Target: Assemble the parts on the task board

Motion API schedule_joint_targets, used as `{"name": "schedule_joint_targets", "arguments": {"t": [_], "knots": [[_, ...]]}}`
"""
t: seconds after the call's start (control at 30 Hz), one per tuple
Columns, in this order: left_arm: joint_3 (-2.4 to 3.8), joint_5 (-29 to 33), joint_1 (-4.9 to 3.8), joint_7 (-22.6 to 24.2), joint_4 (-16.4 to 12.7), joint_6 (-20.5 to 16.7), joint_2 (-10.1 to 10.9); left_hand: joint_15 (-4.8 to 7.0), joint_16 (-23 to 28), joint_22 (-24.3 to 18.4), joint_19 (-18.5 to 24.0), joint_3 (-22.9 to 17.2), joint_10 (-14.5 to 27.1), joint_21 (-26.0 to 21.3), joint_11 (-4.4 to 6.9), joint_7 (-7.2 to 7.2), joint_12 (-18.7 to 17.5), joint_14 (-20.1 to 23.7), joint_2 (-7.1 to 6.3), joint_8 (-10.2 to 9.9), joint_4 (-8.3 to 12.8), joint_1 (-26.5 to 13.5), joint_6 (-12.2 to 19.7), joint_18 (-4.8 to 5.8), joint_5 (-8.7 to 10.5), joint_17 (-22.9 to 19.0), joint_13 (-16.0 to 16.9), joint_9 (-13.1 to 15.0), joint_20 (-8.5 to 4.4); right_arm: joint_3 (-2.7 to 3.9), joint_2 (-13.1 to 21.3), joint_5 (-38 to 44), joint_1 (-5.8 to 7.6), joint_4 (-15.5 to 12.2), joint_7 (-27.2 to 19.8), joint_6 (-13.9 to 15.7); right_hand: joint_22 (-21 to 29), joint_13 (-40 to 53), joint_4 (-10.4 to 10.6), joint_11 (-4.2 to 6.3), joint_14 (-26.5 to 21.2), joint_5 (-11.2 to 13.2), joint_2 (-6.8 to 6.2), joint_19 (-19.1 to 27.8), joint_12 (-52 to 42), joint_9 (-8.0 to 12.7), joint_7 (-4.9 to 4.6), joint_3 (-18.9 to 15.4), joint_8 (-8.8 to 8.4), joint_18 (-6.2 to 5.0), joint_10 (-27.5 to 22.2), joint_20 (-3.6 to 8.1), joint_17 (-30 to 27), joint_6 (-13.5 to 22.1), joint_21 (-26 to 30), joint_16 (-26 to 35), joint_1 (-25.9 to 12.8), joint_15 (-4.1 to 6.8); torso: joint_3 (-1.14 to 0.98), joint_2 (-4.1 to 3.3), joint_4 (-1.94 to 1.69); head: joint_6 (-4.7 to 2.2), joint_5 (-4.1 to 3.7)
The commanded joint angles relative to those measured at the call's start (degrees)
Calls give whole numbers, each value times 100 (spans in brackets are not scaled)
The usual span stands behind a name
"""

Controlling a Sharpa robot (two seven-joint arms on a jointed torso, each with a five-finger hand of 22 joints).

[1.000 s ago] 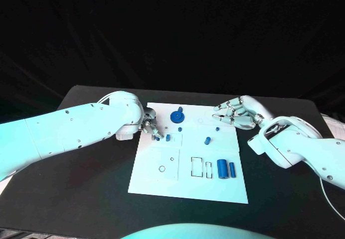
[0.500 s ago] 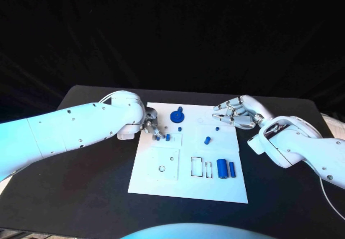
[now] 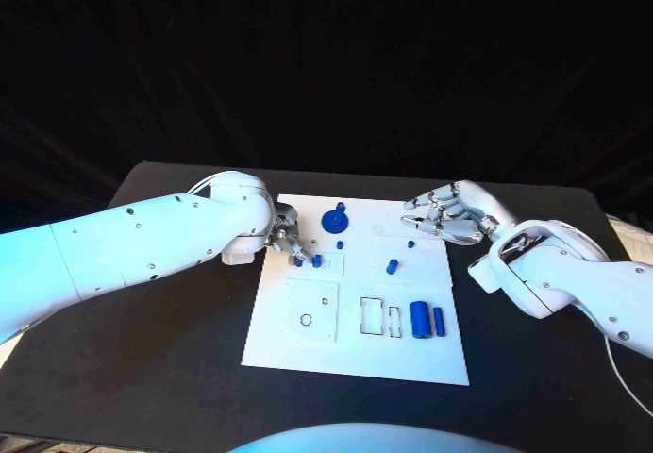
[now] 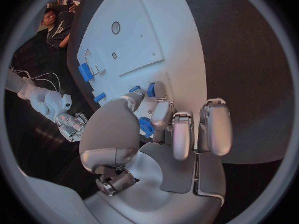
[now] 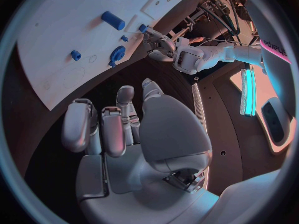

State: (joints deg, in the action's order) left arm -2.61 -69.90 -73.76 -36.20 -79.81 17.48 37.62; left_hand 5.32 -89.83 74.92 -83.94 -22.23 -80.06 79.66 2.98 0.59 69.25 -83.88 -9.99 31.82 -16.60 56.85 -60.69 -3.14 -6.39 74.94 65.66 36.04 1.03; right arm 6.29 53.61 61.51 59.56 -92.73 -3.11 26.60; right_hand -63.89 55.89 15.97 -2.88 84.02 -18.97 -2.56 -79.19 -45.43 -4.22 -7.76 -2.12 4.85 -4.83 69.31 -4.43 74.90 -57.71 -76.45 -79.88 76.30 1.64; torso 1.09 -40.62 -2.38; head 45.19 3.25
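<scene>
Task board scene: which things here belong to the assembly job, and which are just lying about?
Job:
- white rectangular task board
- blue round disc part
- large blue cylinder part
- small blue peg part
- left hand, fingers at a small blue part
- right hand, holding nothing

Lying about:
- black table

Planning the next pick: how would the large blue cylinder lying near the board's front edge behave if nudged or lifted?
The blue cylinder lies on its side on the flat task board, so a sideways nudge would probably roll it. It looks rigid and smooth, so it might slip in a light pinch. For its size it is likely light.
</scene>
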Motion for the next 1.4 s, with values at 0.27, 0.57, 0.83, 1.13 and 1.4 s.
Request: {"name": "schedule_joint_targets", "arguments": {"t": [0.27,0.57,0.83,1.13,1.4], "knots": [[32,-2,-41,50,-139,-391,148,37,-17,646,-88,605,-13,-57,0,2,-47,-612,148,-42,-14,-131,-44,25,-23,1506,-55,-24,-27,0,-15,17,-3,10,-4,-77,6,-7,12,11,286,-23,34,47,24,7,4,-37,17,-26,-47,6,91,-33,34,36,-8,-4,5,0,0,-24,-8],[45,882,-57,688,-172,-1705,300,-41,48,62,286,1418,810,-891,-120,137,-1460,-583,437,-102,-19,-312,304,-158,-15,1409,-1592,-122,35,0,-31,17,-4,29,-3,-88,6,-7,12,11,286,-23,34,47,24,7,4,-37,17,-26,-47,6,91,-33,34,36,-8,-4,4,0,-1,-31,-28],[45,1559,-64,1541,-123,-2597,393,-447,3143,-2346,1961,1582,2224,-4383,-585,648,-2912,962,566,-554,32,367,1243,-691,-83,-1957,-2914,-569,357,0,-41,16,-5,43,-3,-92,6,-7,12,11,286,-23,34,47,24,7,4,-37,17,-26,-47,6,91,-33,34,36,-8,-4,-4,0,-6,-46,-50],[-33,130,65,3113,-24,-2947,114,-623,4942,-3149,2098,479,2942,-5377,-838,830,-4115,1662,361,-963,706,2722,1639,-728,-65,-3458,-4122,-1268,587,0,-59,15,-7,61,-2,-62,59,-40,5,11,277,-41,55,72,55,9,3,-46,13,-36,-69,5,63,-27,66,62,8,-4,15,-12,9,-104,-112],[-58,-1163,285,3584,132,-2998,-154,-617,5068,-3147,1905,168,2667,-5354,-863,758,-4840,1424,-72,-1502,836,2901,1255,-730,-57,-3677,-5135,-2039,559,0,-88,0,-12,70,-14,-47,72,-51,16,7,273,-43,105,80,59,10,-1,-47,11,-38,-80,3,54,-23,76,74,8,-6,10,-20,33,-148,-129]]}}
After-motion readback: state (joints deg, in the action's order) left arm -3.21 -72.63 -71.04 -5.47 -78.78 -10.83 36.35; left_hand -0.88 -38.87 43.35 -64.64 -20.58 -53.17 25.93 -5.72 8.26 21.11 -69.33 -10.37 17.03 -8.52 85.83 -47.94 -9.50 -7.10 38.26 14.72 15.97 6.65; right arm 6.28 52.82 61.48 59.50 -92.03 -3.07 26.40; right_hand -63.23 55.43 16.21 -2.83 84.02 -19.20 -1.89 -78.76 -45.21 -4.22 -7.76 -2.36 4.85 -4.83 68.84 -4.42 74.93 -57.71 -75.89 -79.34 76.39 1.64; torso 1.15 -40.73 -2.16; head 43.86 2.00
